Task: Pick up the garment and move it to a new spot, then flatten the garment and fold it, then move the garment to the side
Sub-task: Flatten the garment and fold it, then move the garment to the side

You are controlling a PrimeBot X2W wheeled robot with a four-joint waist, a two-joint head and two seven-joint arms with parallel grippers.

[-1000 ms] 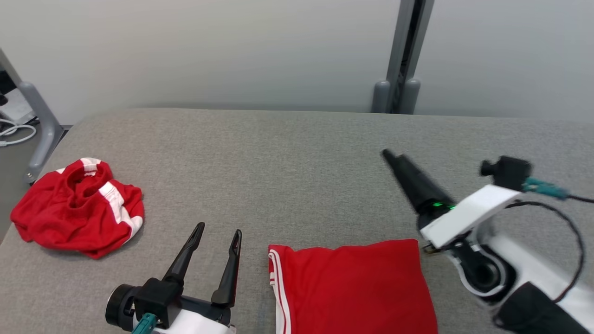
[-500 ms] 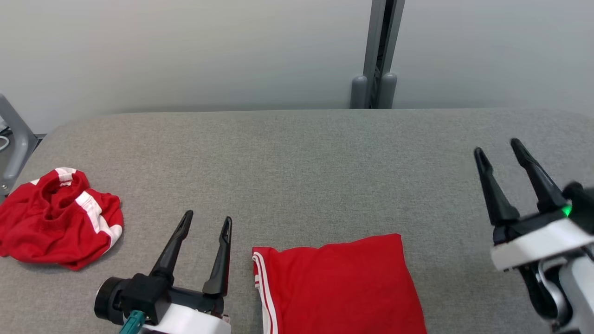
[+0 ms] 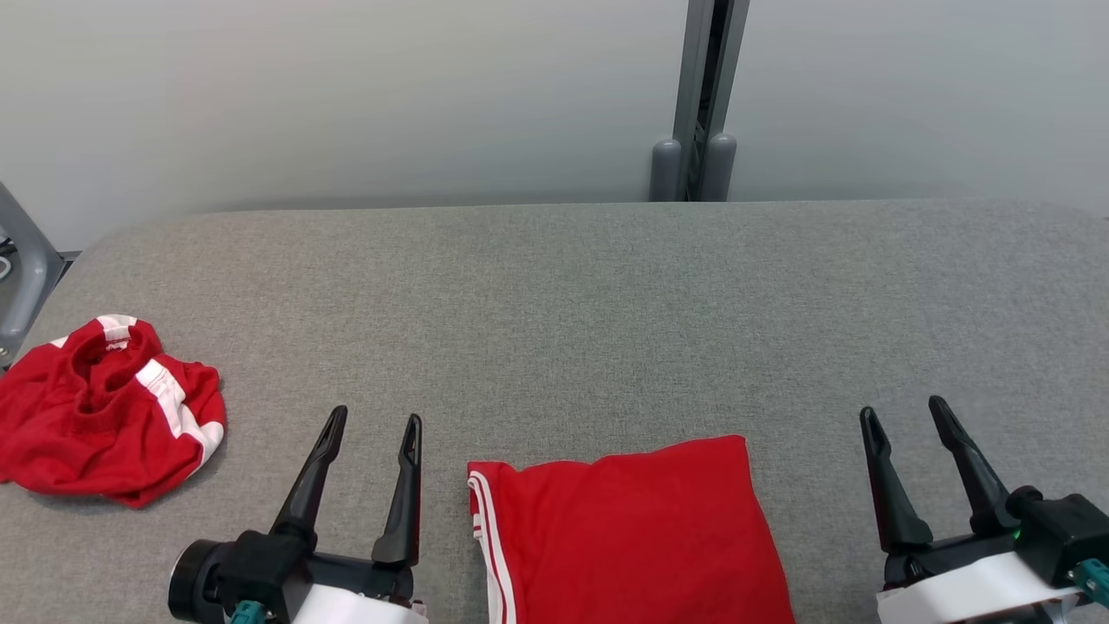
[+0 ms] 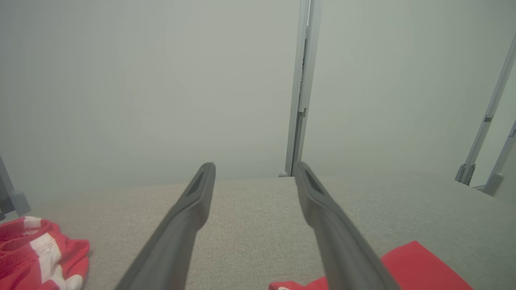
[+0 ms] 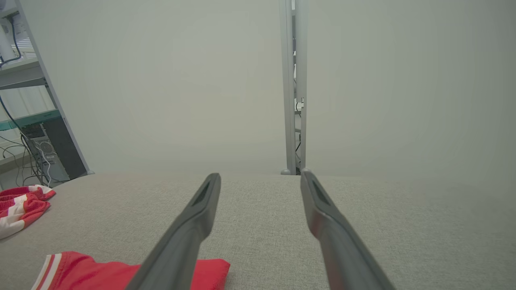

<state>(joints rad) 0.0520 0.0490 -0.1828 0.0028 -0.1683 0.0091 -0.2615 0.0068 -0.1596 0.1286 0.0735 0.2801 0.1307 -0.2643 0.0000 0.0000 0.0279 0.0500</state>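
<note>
A folded red garment (image 3: 628, 537) with white side stripes lies flat at the table's near edge, midway between my grippers; its corner (image 4: 419, 266) shows in the left wrist view and its striped edge (image 5: 80, 272) in the right wrist view. My left gripper (image 3: 372, 425) stands open just left of it, nothing between its fingers. At the lower right my right gripper (image 3: 905, 412) is open too, apart from the cloth. A second red garment (image 3: 104, 412) with white bands lies crumpled at the table's left edge, also seen as a heap (image 4: 36, 257) in the left wrist view.
The grey fabric-covered table (image 3: 563, 303) stretches back to a pale wall. A grey metal post (image 3: 697, 95) rises behind its far edge. A grey frame leg (image 3: 22, 269) stands off the left side, and shelving with cables (image 5: 28, 121) beyond that.
My right arm has swung back from over the folded garment's right edge to the lower right, fingers pointing up. The camera has shifted right. The left gripper stays put.
</note>
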